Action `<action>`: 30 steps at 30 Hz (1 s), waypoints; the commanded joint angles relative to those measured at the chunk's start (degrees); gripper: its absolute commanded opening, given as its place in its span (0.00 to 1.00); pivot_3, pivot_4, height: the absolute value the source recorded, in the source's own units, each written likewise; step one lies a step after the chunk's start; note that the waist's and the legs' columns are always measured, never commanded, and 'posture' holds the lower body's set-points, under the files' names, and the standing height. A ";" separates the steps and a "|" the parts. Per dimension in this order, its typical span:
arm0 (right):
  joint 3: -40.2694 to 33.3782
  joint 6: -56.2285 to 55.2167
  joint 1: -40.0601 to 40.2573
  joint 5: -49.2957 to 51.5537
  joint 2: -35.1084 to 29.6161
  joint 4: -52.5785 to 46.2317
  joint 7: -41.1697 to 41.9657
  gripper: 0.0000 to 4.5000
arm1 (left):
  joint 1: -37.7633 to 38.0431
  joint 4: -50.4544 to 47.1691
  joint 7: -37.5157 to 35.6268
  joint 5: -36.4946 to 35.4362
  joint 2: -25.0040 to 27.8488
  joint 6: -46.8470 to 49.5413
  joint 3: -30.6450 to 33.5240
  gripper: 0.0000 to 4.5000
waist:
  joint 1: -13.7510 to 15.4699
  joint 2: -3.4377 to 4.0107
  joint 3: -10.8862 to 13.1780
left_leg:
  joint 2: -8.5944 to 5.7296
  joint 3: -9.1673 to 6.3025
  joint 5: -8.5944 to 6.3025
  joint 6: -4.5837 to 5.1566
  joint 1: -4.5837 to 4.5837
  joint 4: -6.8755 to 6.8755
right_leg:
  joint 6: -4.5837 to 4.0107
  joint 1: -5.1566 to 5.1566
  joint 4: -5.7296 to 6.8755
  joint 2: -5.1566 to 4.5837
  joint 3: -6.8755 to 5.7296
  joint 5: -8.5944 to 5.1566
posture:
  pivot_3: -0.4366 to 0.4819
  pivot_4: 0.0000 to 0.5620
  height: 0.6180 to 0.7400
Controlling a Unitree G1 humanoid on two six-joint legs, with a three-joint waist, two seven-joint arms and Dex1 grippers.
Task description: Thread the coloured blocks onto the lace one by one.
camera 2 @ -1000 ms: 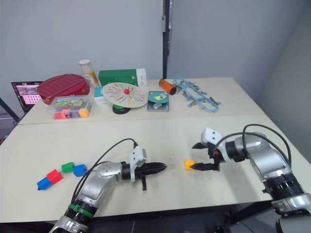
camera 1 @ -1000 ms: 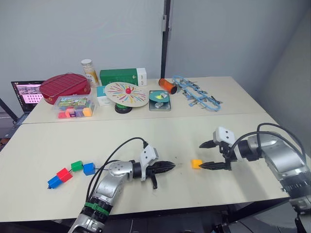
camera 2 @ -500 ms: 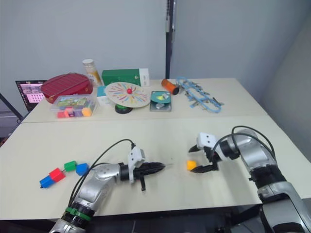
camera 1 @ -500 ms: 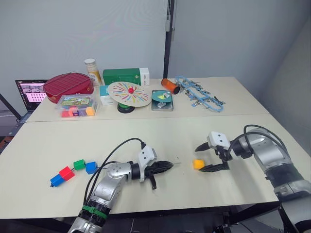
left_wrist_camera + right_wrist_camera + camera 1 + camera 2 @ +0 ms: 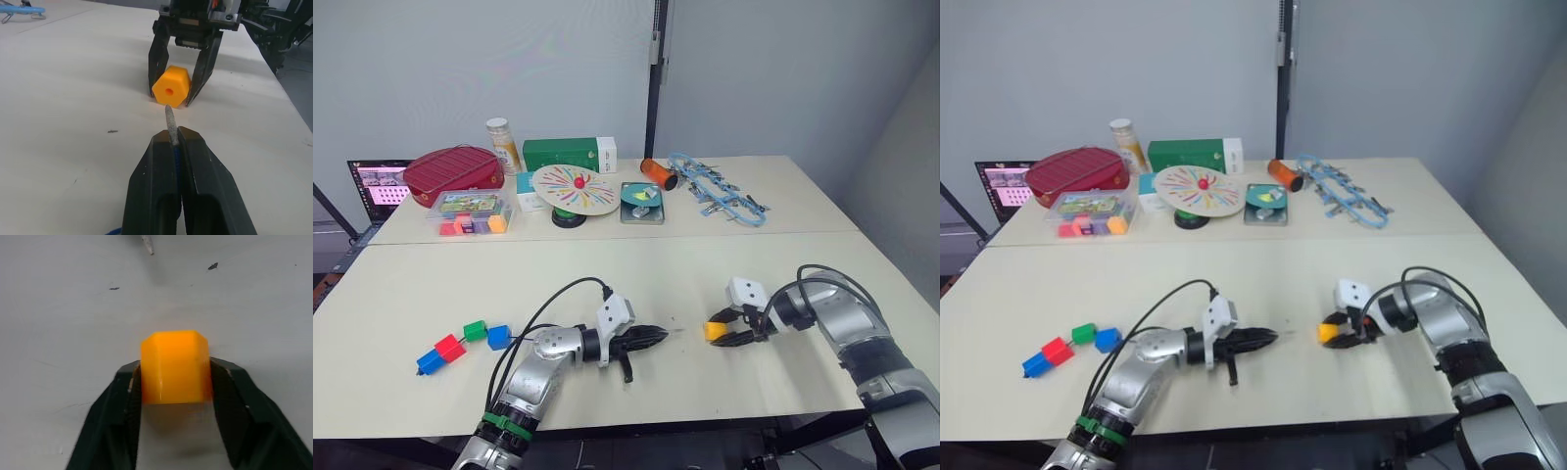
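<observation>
Tabletop: lace tip [image 5: 170,119] toward orange block [image 5: 170,87]

blue blocks [image 5: 495,338]: I count 2
red block [image 5: 448,349]: 1
green block [image 5: 474,331]: 1
orange-yellow block [image 5: 715,331]: just 1
lace [image 5: 171,122]: 1
grippers: 2

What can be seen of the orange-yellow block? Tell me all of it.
The orange-yellow block is a small, smooth, plastic-looking piece with bevelled corners and a round hole through the face turned toward the left gripper. It sits on the pale table, on the robot's right side, between the two black fingers of the right gripper, which press its two sides. The lace's pale stiff tip, held by the left gripper, points at the hole, just short of it.
</observation>
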 commanded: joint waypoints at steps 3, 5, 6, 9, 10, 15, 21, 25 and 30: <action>-1.32 3.44 2.31 1.59 -0.19 -6.37 0.44 0.28 | -1.51 0.40 -0.60 0.61 -0.54 -0.76 -1.15 0.00 | 0.02 0.00 0.00 | 0.00 0.00 0.00 0.00 0.00 0.00 | 0.00 0.00 0.02 0.00 0.00 0.00 | 0.48 0.27 1.00; -1.36 4.81 3.25 1.98 -0.15 -9.41 0.66 0.28 | -1.77 0.88 -0.85 0.84 -0.44 -0.89 -1.56 0.00 | 0.05 0.00 0.00 | 0.00 0.00 0.00 0.00 0.00 0.00 | 0.00 -0.01 0.02 0.00 -0.01 0.00 | 0.48 0.27 1.00; -1.28 5.52 3.72 1.86 -0.06 -10.83 0.44 0.28 | -1.86 1.05 -1.02 0.87 -0.48 -0.96 -1.69 0.00 | 0.05 0.00 0.00 | 0.00 0.00 0.00 0.00 0.00 0.00 | 0.00 -0.02 0.03 0.00 0.00 0.00 | 0.48 0.27 1.00; -1.05 7.41 4.93 1.50 0.40 -13.99 -0.19 0.28 | -2.00 1.41 -1.53 1.00 -0.63 -1.15 -2.03 0.00 | 0.07 0.00 0.00 | 0.00 0.00 -0.01 0.01 -0.01 0.00 | 0.00 -0.02 0.03 0.00 -0.01 0.00 | 0.48 0.27 1.00; -1.05 7.88 5.34 1.40 0.44 -14.72 -0.32 0.28 | -2.04 1.43 -1.68 1.02 -0.72 -1.11 -2.19 0.00 | 0.07 0.00 0.00 | 0.00 -0.01 -0.01 0.01 -0.01 0.00 | 0.00 -0.02 0.04 0.01 -0.02 0.00 | 0.48 0.27 1.00; -1.24 9.20 6.41 1.15 0.37 -16.30 -0.82 0.28 | -2.16 1.73 -2.14 1.25 -1.24 -1.14 -2.59 0.00 | 0.13 0.00 0.00 | -0.02 -0.02 -0.01 0.02 -0.01 0.01 | 0.00 -0.01 0.03 0.00 -0.01 0.00 | 0.48 0.27 1.00; -1.24 10.24 7.15 1.17 0.63 -17.19 -1.46 0.28 | -2.54 2.33 -2.53 2.03 -1.87 -0.96 -3.38 0.00 | 0.14 0.00 0.00 | -0.02 -0.01 -0.01 0.02 0.00 0.01 | 0.00 0.01 0.03 0.00 -0.02 0.00 | 0.48 0.27 1.00; -1.37 10.46 7.16 1.19 0.47 -17.17 -1.52 0.28 | -3.88 4.17 -2.75 3.28 -1.08 -1.08 -3.66 0.00 | 0.13 0.00 0.00 | -0.02 -0.01 -0.01 0.02 0.00 0.02 | 0.00 0.01 0.03 0.00 -0.03 0.00 | 0.48 0.27 1.00; -1.52 10.78 7.10 1.43 0.48 -17.52 -1.72 0.28 | -5.08 5.96 -3.43 3.27 -0.65 -1.92 -3.12 0.00 | 0.11 0.00 0.00 | -0.02 -0.01 0.00 0.02 0.01 0.02 | 0.00 0.01 0.04 0.01 -0.04 0.00 | 0.48 0.27 1.00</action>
